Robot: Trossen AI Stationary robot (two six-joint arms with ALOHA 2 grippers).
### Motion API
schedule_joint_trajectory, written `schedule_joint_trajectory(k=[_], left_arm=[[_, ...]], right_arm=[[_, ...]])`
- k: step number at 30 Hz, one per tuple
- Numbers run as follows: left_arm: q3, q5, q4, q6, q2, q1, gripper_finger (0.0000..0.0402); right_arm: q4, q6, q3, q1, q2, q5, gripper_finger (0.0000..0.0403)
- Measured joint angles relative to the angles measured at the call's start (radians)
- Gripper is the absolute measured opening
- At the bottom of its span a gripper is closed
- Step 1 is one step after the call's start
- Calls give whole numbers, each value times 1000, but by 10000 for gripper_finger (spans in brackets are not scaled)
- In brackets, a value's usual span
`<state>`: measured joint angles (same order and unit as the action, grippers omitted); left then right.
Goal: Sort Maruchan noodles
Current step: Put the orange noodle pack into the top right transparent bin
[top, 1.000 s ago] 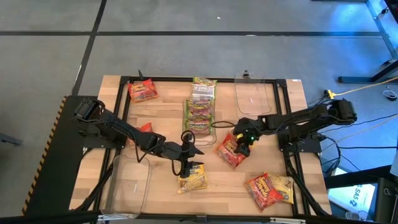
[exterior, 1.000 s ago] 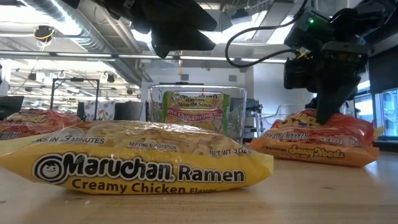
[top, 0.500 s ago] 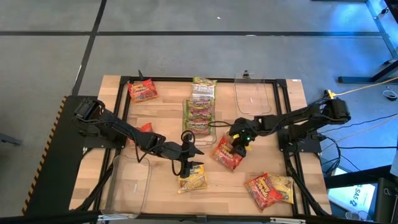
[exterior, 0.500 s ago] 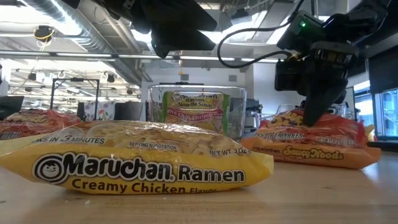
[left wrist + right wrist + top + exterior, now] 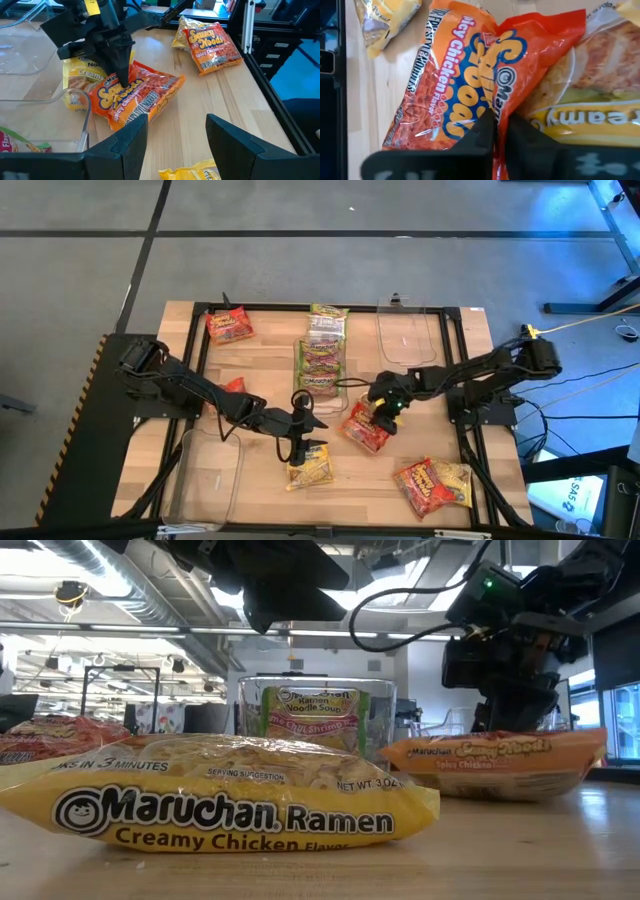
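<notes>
An orange-red Maruchan Saucy Noodles packet lies mid-table, partly on a yellow Creamy Chicken packet. My right gripper is shut on the orange packet; in the low view that packet stands tipped, its printed face away from the near edge. My left gripper hangs open, holding nothing, above another yellow packet near the front edge. Green packets lie in the middle clear bin. My right gripper pinches a raised fold of the film on the orange packet's printed face between its two fingers. The fingers come from above, slanting down from the table's right. The packet is tipped up, and its lower edge is down at table level.
A clear bin stands at the far right and another at the near left. Loose packets: red far left, green-white far middle, red under the left arm, red and yellow near right.
My right gripper has come down a little toward the table's left and shut on the orange packet. The packet slid slightly left, and its printed face has tipped away from the near edge.
</notes>
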<state>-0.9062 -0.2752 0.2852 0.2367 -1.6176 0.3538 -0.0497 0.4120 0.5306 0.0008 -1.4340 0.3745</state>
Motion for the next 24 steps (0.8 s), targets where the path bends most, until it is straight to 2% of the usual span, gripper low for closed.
schedule_joint_trajectory(k=[6, 11, 16, 20, 24], left_arm=[[0, -4, 3, 0, 0, 0, 194], [-1, -4, 8, 0, 0, 0, 194], [-1, 5, 30, 14, 0, 1, 194], [-1, -1, 60, 47, 0, 6, 194], [-21, -64, 88, 68, -24, 29, 194]], right_arm=[[-52, -83, 33, 43, 89, -114, 4], [-192, -157, 92, 104, 162, -240, 2], [-214, -153, 109, 166, 183, -277, 3], [-218, -38, 109, 168, 183, -278, 24], [-219, -45, 137, 169, 201, -292, 70]])
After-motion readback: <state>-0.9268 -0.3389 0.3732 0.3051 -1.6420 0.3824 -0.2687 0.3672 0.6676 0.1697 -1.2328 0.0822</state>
